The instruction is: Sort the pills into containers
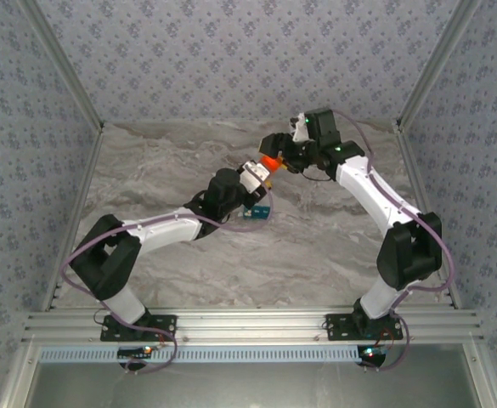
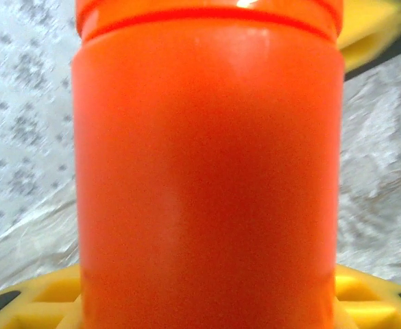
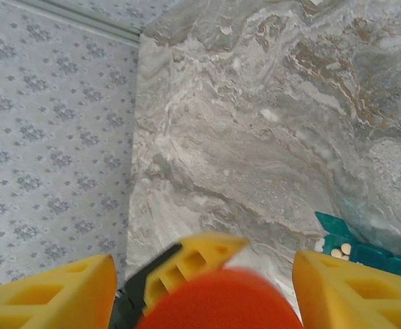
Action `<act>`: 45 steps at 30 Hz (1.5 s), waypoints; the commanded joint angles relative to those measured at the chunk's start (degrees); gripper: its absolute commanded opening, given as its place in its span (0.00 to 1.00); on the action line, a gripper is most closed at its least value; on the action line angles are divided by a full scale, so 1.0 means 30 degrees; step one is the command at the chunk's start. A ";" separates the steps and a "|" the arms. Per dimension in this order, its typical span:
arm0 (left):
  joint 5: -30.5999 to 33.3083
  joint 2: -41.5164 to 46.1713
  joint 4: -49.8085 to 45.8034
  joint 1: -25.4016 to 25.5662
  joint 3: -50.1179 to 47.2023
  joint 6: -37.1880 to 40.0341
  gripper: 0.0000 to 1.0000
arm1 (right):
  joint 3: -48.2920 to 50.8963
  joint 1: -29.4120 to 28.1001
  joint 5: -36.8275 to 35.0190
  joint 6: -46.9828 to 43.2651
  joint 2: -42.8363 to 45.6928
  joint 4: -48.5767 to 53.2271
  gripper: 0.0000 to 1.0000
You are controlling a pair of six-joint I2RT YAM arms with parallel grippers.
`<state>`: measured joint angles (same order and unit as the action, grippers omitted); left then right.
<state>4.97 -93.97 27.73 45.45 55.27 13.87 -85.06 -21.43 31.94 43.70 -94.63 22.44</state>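
From my console the biggest thing is the marble-patterned table (image 1: 180, 170), walled in by blue patterned panels (image 1: 231, 59). Both arms reach over it and meet a little toward 1 o'clock from the table's middle: the left arm (image 1: 159, 229) comes in from 8 o'clock, the right arm (image 1: 375, 200) from 4 o'clock.

Where they meet is the orange bottle (image 2: 207, 178), held off the table. The left gripper (image 1: 268, 168) is pinching it around the body; on the left wrist camera I see the bottle between two yellow fingers (image 2: 35, 305), at 8 o'clock and 4 o'clock.

The right gripper (image 3: 203, 264) hangs over the bottle's top with its yellow fingers (image 3: 56, 295) spread, one at 7 o'clock and one at 5 o'clock, gripping nothing, with a gap on its 7 o'clock side.

The teal pill box (image 1: 257, 212) lies on the table at 7 o'clock of the bottle, partly under the left wrist. On the right wrist camera it sits at 4 o'clock, and one compartment holds a few white pills (image 3: 341, 251).
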 commanded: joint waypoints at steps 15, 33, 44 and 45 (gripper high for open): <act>-0.7638 0.1785 0.1292 -0.2829 -0.0274 -0.2499 0.00 | 0.0900 0.3699 0.2577 -0.2723 0.2737 -0.0538 0.81; -1.8279 0.0857 -0.0731 -0.5670 0.2384 -0.6122 0.00 | -0.1501 0.1595 0.5993 -0.8569 0.2024 0.0819 0.81; -1.8897 0.0541 -0.0921 -0.5665 0.2565 -0.6324 0.00 | -0.2909 0.0646 0.5758 -0.8855 0.0815 0.1563 0.79; -1.8912 0.0522 -0.0891 -0.5657 0.2563 -0.6325 0.00 | -0.2908 0.0614 0.5758 -0.8832 0.0761 0.1598 0.79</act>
<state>-49.32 -92.31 23.97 28.75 60.95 -4.60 -91.77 -19.14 48.88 18.74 -91.55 25.30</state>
